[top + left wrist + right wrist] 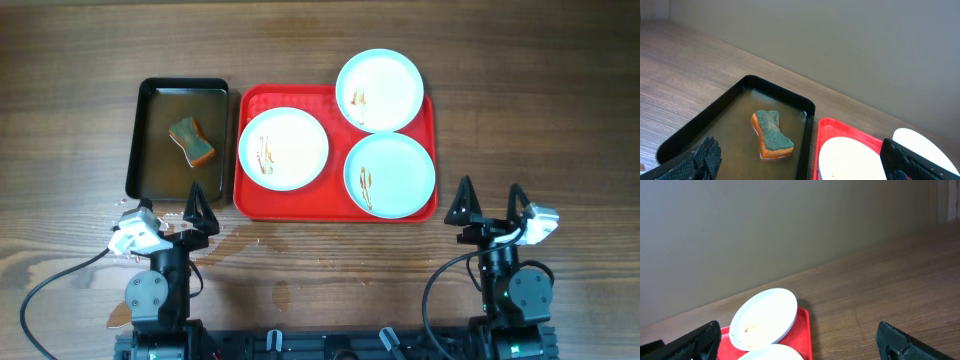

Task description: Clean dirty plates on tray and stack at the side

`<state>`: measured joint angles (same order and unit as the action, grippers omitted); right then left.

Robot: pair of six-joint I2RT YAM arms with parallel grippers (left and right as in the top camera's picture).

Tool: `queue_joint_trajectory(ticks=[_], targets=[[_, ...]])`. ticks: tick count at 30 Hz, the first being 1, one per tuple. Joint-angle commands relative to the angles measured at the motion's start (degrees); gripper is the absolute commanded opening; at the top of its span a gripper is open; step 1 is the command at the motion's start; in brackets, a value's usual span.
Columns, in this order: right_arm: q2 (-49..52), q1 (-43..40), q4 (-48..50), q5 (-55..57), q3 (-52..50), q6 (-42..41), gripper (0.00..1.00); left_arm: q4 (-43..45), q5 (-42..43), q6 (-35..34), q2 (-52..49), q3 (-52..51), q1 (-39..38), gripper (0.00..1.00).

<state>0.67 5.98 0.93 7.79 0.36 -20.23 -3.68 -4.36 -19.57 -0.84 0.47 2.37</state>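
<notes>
Overhead: left claw (170,200), right claw (490,186) agape

I see three plates (283,148) crowding the tray (250,205), rims nearly touching, one overhanging its far rim; a black pan (134,150) holding a sponge (191,140) sits just beside the tray's left edge; open table (540,120) lies right of the tray and along its near side.
</notes>
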Motion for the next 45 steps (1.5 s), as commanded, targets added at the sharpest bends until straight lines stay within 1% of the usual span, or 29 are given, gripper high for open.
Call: queue_joint_trajectory(ticks=[1, 12, 14, 18, 23, 26, 29, 33, 36, 37, 39, 42, 43, 45], targets=[[-0.24, 0.28, 0.31, 0.83, -0.04, 0.66, 1.0, -0.2, 0.92, 1.16, 0.35, -0.15, 0.37, 1.0], [-0.24, 0.28, 0.31, 0.83, -0.04, 0.66, 1.0, -0.2, 0.92, 1.16, 0.35, -0.15, 0.37, 1.0], [-0.24, 0.28, 2.12, 0.85, -0.07, 0.52, 1.0, -0.2, 0.92, 1.16, 0.35, -0.15, 0.37, 1.0], [-0.24, 0.28, 0.33, 0.9, -0.07, 0.76, 1.0, -0.17, 0.92, 1.16, 0.35, -0.15, 0.37, 1.0], [-0.24, 0.28, 0.37, 0.92, -0.07, 0.52, 1.0, 0.0, 0.92, 1.14, 0.35, -0.15, 0.37, 1.0], [-0.24, 0.28, 0.39, -7.61, -0.04, 1.09, 1.0, 1.33, 3.08, 1.16, 0.35, -0.15, 0.37, 1.0], [-0.24, 0.28, 3.37, -15.47, -0.04, 5.68, 1.0, 0.87, 4.35, 1.42, 0.22, -0.15, 0.37, 1.0], [1.49, 0.28, 7.8, -20.96, 1.68, 6.12, 1.0, 0.46, 9.94, 1.36, -2.32, -0.13, 0.37, 1.0], [7.28, 0.28, 10.43, -23.54, 5.33, 6.34, 1.0, 1.97, 15.58, 1.09, -5.07, 1.27, 0.37, 1.0], [13.25, 0.28, 13.27, -26.84, 8.15, 6.34, 1.0, 1.92, 17.7, 1.07, -7.17, 4.09, 0.37, 1.0], [21.77, 0.28, 14.51, -30.01, 12.81, 6.36, 1.0, 1.9, 18.36, 0.7, -10.6, 8.31, 0.37, 1.0], [40.46, 0.28, 14.23, -40.76, 25.57, 6.73, 1.0, 0.85, 19.52, 0.74, -22.29, 19.47, 0.37, 1.0], [45.97, 0.28, 13.49, -43.89, 29.97, 6.71, 1.0, -0.5, 19.91, 0.74, -26.49, 22.77, 0.37, 1.0], [53.81, 0.31, 11.06, -47.93, 37.07, 6.71, 0.99, -5.75, 20.02, 0.76, -34.82, 30.29, 0.37, 1.0]])
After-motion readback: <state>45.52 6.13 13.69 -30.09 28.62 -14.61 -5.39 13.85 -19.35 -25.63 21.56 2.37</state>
